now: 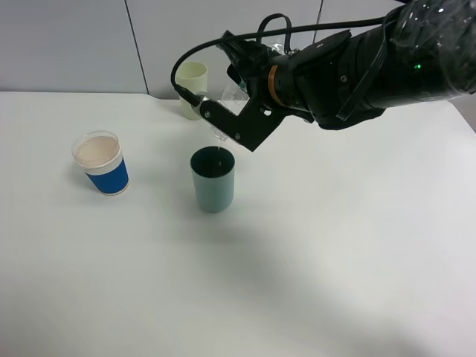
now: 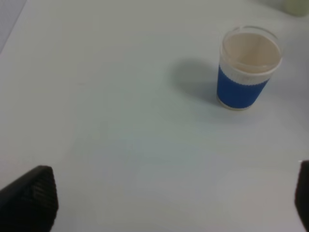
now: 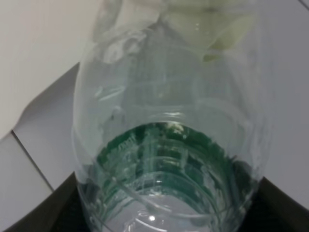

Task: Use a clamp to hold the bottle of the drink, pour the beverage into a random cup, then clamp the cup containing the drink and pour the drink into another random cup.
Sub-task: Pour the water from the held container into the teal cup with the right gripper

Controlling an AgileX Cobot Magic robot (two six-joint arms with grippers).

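Note:
My right gripper (image 1: 239, 123) is shut on the bottle of the drink (image 1: 233, 94), a clear bottle with a green label (image 3: 159, 159). It is tipped mouth-down over the teal-green cup (image 1: 213, 182). A thin stream of beverage (image 1: 219, 151) falls from the bottle's mouth into that cup. The blue-sleeved paper cup (image 1: 102, 163) stands upright to the left, also in the left wrist view (image 2: 246, 72). My left gripper (image 2: 166, 203) is open over bare table, a short way from the blue cup, its dark fingertips (image 2: 29, 198) wide apart and holding nothing.
A pale yellow-green tumbler (image 1: 192, 85) stands at the back, behind the gripper, and shows through the bottle (image 3: 212, 24) in the right wrist view. The white table (image 1: 335, 260) runs to a grey wall behind. The bulky black right arm (image 1: 372, 67) reaches in from the upper right.

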